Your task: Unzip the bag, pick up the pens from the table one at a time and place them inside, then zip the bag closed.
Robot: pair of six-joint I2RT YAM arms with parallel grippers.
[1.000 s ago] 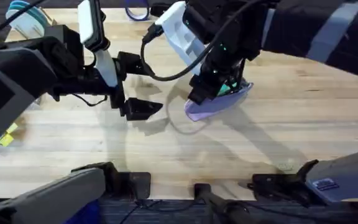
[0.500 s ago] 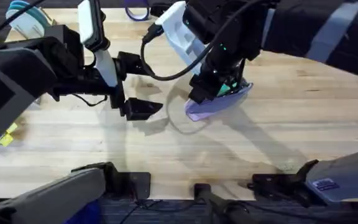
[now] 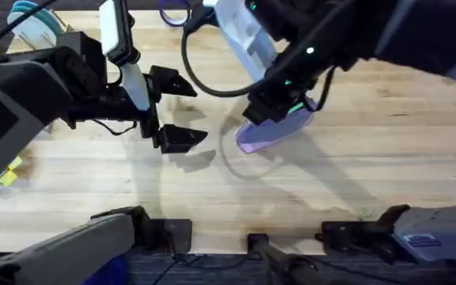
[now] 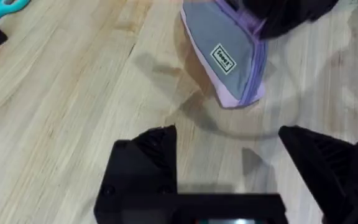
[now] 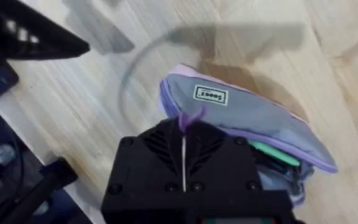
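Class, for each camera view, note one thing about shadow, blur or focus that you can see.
Overhead: the right arm rises blurred and dark, throwing soft shadows across the table. Left wrist: the bag is fairly sharp, with a grey shadow beside it; the near fingers are soft. Right wrist: the shut fingers pinch the zipper pull; a curved shadow crosses the planks.

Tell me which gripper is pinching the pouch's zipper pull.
The right gripper, shut on the purple zipper pull. The left gripper is open, apart from the lavender pouch.
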